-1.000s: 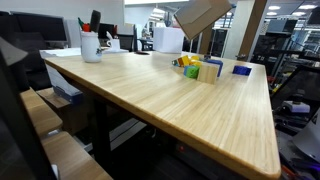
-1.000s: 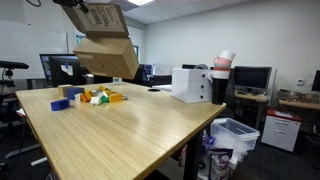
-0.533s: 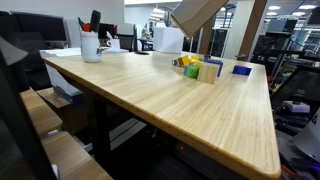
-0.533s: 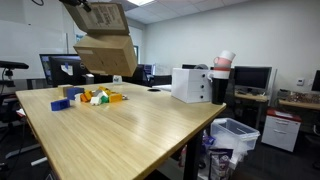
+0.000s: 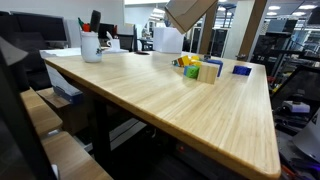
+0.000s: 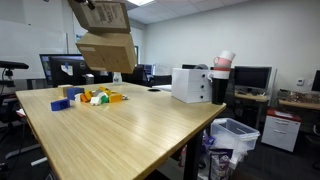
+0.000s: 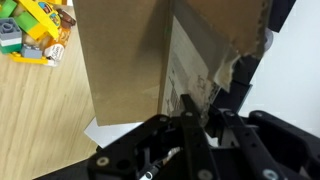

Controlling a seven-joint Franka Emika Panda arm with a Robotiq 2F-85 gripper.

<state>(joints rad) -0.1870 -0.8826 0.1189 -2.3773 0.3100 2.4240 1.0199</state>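
Under the pincer (image 7: 200, 112) lies a wide wooden table (image 5: 180, 105), which takes most of both exterior views (image 6: 120, 135). High above this table, and not touching it, hangs a brown cardboard box (image 6: 103, 45). It is tilted and its flaps are open. The box (image 7: 125, 60) is at the top edge of an exterior view (image 5: 190, 12), and in the wrist view it fills the space directly in front of the pincer. The pincer is closed narrow on a thin wall of the cardboard box, near a torn edge, with one dark finger (image 7: 188, 108) on each side of the wall, so it carries the box in the air.

Far to one side of the pincer, at the table edge, stands a white box (image 6: 192, 84). A white mug with pens (image 5: 91, 45) stands well apart from the pincer, at another edge. Below the held box, a small heap of coloured toy blocks (image 5: 197, 68) lies on the wood; the wrist view shows it beside the box (image 7: 35, 30). Near the blocks lie two small blue pieces (image 5: 242, 70).
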